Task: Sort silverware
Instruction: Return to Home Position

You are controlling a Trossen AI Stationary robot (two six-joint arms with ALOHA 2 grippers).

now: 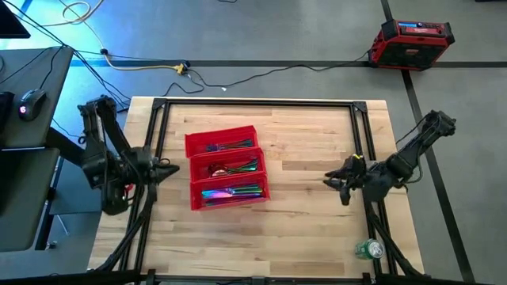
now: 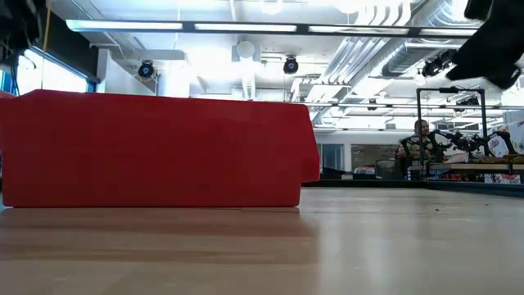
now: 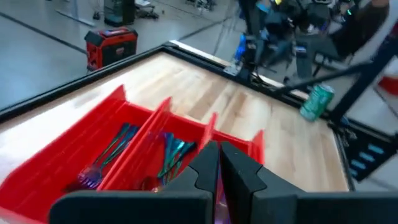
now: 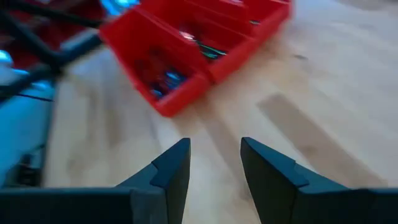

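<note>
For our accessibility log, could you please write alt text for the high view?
A red three-compartment tray sits left of centre on a wooden table, with iridescent silverware in all three compartments. The left gripper is beside the tray's left side, the right gripper well to its right. A green can lies near the table's right corner.

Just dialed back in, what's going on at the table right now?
The silverware lies sorted in the three compartments of the red tray at mid-table. Neither arm holds anything. The left gripper sits just off the tray's left side with its fingers shut and empty. The right gripper hangs open over bare wood, well to the tray's right. A green can sits near the table's front right corner.
</note>
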